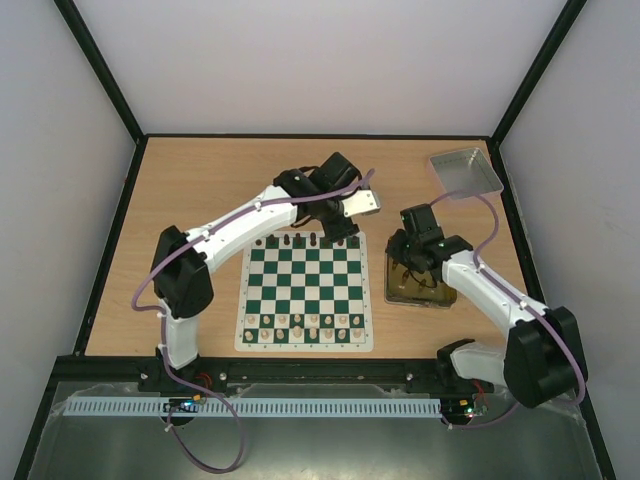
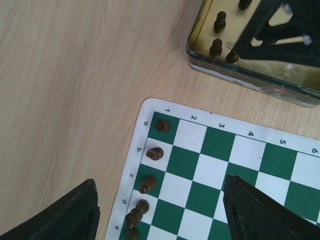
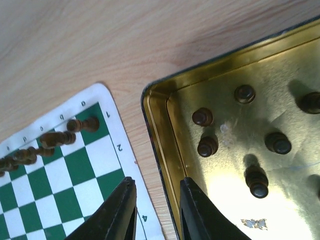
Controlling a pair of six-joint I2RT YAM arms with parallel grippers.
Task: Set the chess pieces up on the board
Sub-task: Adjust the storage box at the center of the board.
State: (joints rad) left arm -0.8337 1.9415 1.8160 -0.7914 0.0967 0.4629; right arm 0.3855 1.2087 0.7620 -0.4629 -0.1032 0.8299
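The left gripper is hanging released, its black fingers spread wide with nothing held. Between the jaws is lying the rounded corner of the flat green-and-white chequered board, a matte mat with printed numbers and letters on its white border. Small turned dark brown chess pieces are standing in a line on its edge squares, between the jaws. Only the overhead view is showing the pale cream pieces along the opposite edge and a grey metal tray well apart.

The right gripper is holding its jaws drawn close, a narrow empty gap between them. They are straddling the raised wall of the glossy gold rectangular tin: one jaw is hanging over its mirror-bright floor, the other over the white border of the board. Ahead of the inner jaw, more dark brown chess pieces are standing apart, with bare floor between them.
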